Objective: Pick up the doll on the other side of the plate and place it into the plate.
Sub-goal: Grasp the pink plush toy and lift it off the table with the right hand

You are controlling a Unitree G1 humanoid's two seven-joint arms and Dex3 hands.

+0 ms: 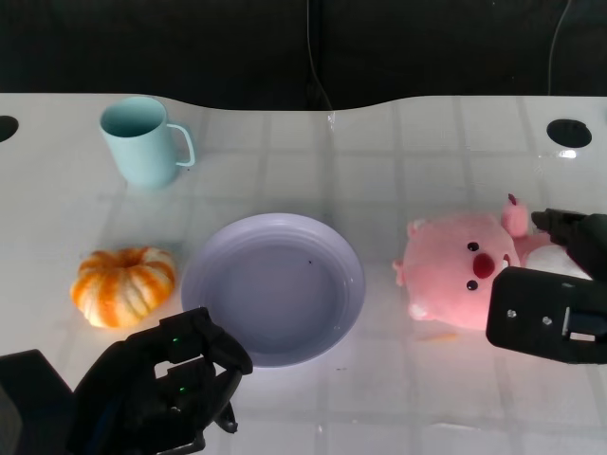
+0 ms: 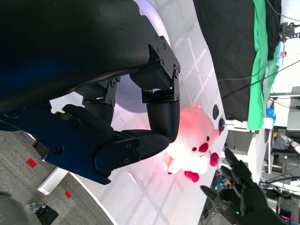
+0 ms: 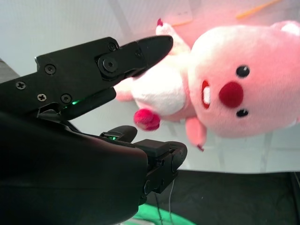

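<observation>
Your right robot hand [image 1: 560, 284] sits spread, grasping nothing, beside the doll [image 1: 465, 270] — positioned to grab it and carry it leftward to the plate [image 1: 273, 284].

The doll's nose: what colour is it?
Red, on the pink doll; the right wrist view shows it best.

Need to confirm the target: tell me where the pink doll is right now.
In the head view the pink doll lies on the table to the right of the plate, not in it, with the right hand right beside it, fingers apart.
</observation>
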